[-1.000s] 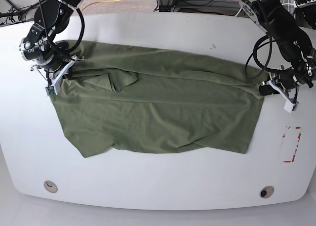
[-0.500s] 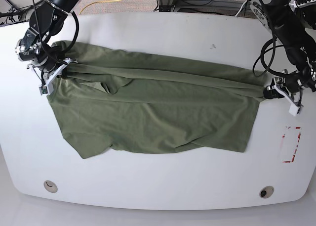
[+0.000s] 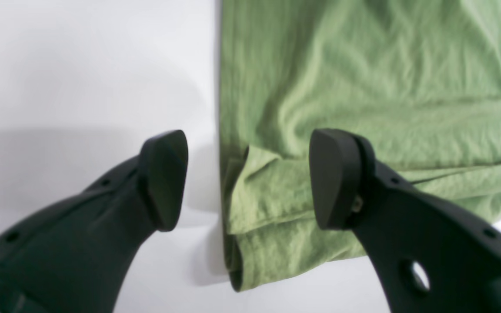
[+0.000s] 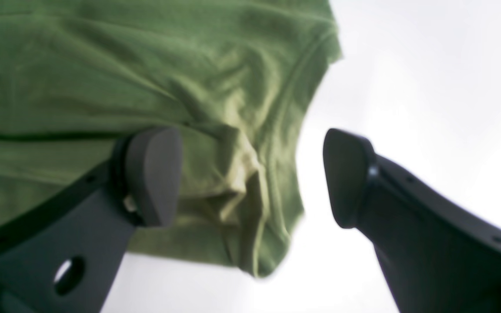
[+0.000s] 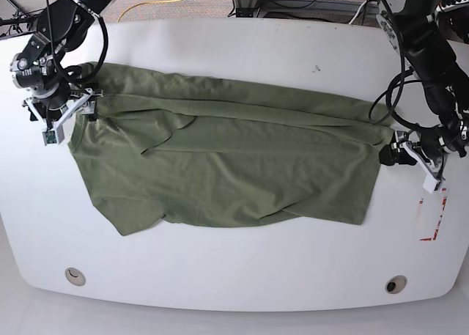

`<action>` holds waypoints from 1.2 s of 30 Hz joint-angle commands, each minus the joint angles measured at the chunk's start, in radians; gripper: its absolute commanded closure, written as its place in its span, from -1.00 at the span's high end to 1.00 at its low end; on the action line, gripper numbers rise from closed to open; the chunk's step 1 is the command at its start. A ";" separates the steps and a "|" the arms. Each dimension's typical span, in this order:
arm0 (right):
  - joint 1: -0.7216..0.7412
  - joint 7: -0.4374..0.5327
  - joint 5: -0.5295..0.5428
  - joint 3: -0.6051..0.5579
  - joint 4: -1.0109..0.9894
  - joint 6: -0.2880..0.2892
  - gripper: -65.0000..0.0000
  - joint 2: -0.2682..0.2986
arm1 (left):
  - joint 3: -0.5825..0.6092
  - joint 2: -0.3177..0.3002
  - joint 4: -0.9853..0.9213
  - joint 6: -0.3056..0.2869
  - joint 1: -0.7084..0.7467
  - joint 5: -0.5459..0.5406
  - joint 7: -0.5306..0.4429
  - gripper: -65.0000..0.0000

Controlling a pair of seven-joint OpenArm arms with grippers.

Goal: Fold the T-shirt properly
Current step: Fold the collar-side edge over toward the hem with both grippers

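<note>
The olive-green T-shirt (image 5: 234, 159) lies spread wide across the white table (image 5: 234, 276), folded over lengthwise with a long crease near its far edge. My left gripper (image 5: 396, 154) is at the shirt's right end. In the left wrist view (image 3: 248, 178) it is open, its fingers (image 3: 163, 178) astride the layered cloth corner (image 3: 363, 78). My right gripper (image 5: 67, 113) is at the shirt's left end. In the right wrist view (image 4: 250, 176) it is open over the bunched corner (image 4: 102, 65). Neither grips cloth.
A red-and-white marker (image 5: 432, 216) lies on the table just right of the shirt. Two round holes (image 5: 74, 275) (image 5: 396, 284) sit near the front edge. Cables and stands (image 5: 154, 4) run behind the far edge.
Both arms moved outward and their grippers opened; the shirt's length and folds stayed about the same. The left arm also dropped toward the front.
</note>
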 commanded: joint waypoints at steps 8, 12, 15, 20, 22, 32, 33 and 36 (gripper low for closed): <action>-0.095 -0.024 -0.003 0.070 0.095 -0.001 0.09 -0.058 | 0.138 -0.017 0.399 -0.001 0.182 -0.015 -0.019 0.26; -0.113 -0.021 -0.003 0.071 0.092 -0.001 -0.04 -0.064 | 0.180 -0.010 0.427 -0.001 0.233 -0.013 -0.075 0.26; -0.111 -0.021 -0.004 0.071 0.063 -0.001 -0.01 -0.066 | 0.220 -0.003 0.404 -0.001 0.262 0.018 -0.176 0.26; -0.105 -0.014 -0.012 0.068 -0.035 -0.001 0.06 -0.056 | 0.286 0.000 0.316 -0.001 0.264 0.117 -0.291 0.26; -0.087 0.000 -0.012 0.068 -0.077 -0.001 0.05 -0.055 | 0.307 0.015 0.262 -0.001 0.238 0.154 -0.331 0.26; -0.067 0.052 -0.012 0.065 -0.198 -0.001 0.05 -0.006 | 0.309 0.029 0.038 -0.001 0.155 0.260 -0.339 0.25; -0.067 0.052 -0.014 0.068 -0.199 -0.001 0.05 -0.003 | 0.309 0.027 0.041 -0.001 0.168 0.260 -0.339 0.25; -0.070 0.054 -0.014 0.066 -0.241 -0.001 0.05 0.023 | 0.307 0.010 0.041 -0.001 0.205 0.260 -0.339 0.25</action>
